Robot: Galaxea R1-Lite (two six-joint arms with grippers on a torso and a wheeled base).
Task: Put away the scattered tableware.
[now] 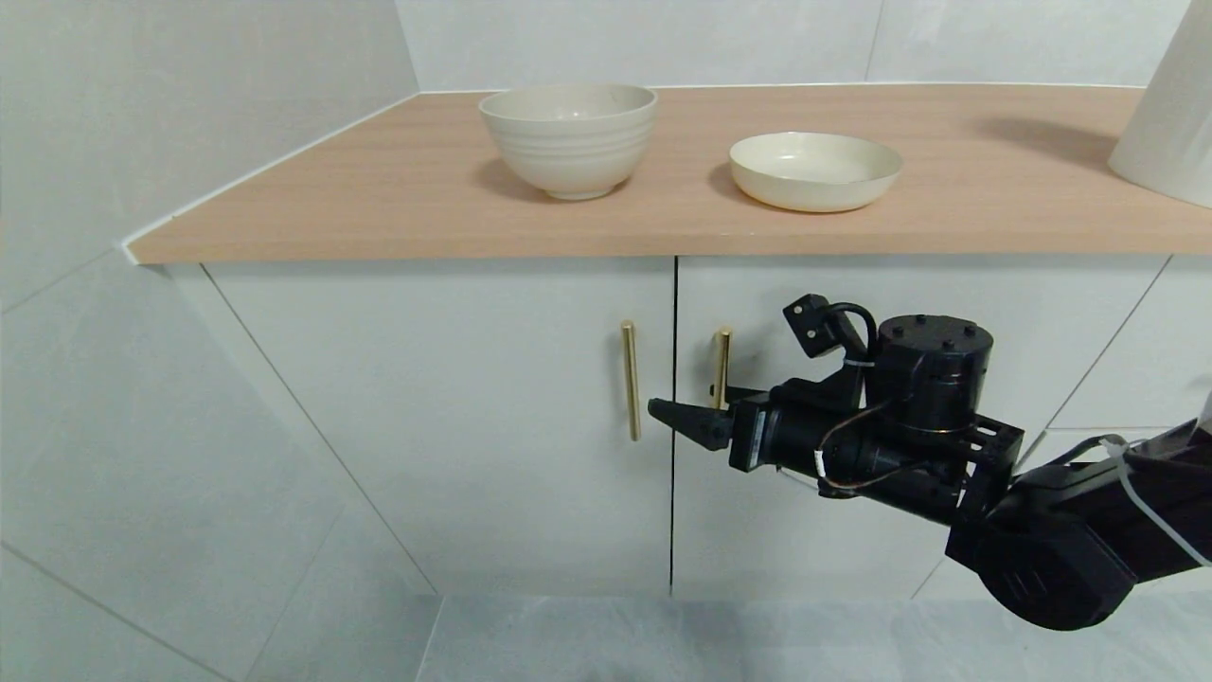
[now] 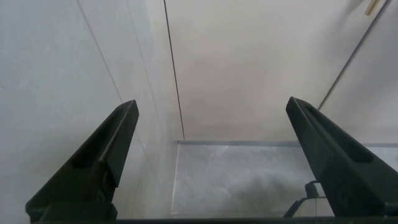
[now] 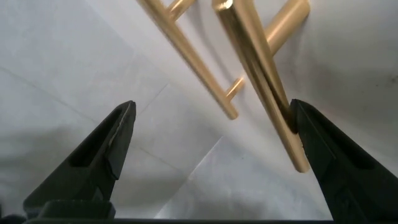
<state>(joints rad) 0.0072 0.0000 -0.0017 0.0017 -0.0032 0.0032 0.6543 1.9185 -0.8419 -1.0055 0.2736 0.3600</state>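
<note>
- The left hand [image 2: 211, 155] hangs low over the floor [image 2: 249, 180] near the wall. It is spread wide and has nothing in it.
- The right hand [image 1: 686, 404] is at the cabinet front, below the table edge, pointing left across the gap between the two doors. It is wide open and has not closed on anything.
- The right handle [image 1: 722, 365] lies between its fingers [image 3: 99, 162], close against one of them. I cannot tell whether they touch. The left handle [image 1: 630, 379] stands just beyond the fingertip, outside the hand.
- The left door [image 1: 454, 407] and the right door [image 1: 900, 313] both look shut, with only a thin seam between them.
- Above them, the table [image 1: 379, 213] carries the tableware. The bowl [image 1: 568, 137] stands upright, left of the middle. The dish [image 1: 814, 169], which is shallow, sits to its right. They are apart from each other and well apart from either hand.
- At the far right edge of the table stands a tall white thing [image 1: 1169, 114]. I cannot tell what it is.
- Progress: I judge that the task has barely begun. Nothing is stowed, since both pieces are out on the table and the cabinet is closed.
- The step in hand looks like gripping the right handle to pull that door open.
- What is left: close on the handle, swing the door out, then carry the bowl and the dish inside one by one, and probably shut the door.
</note>
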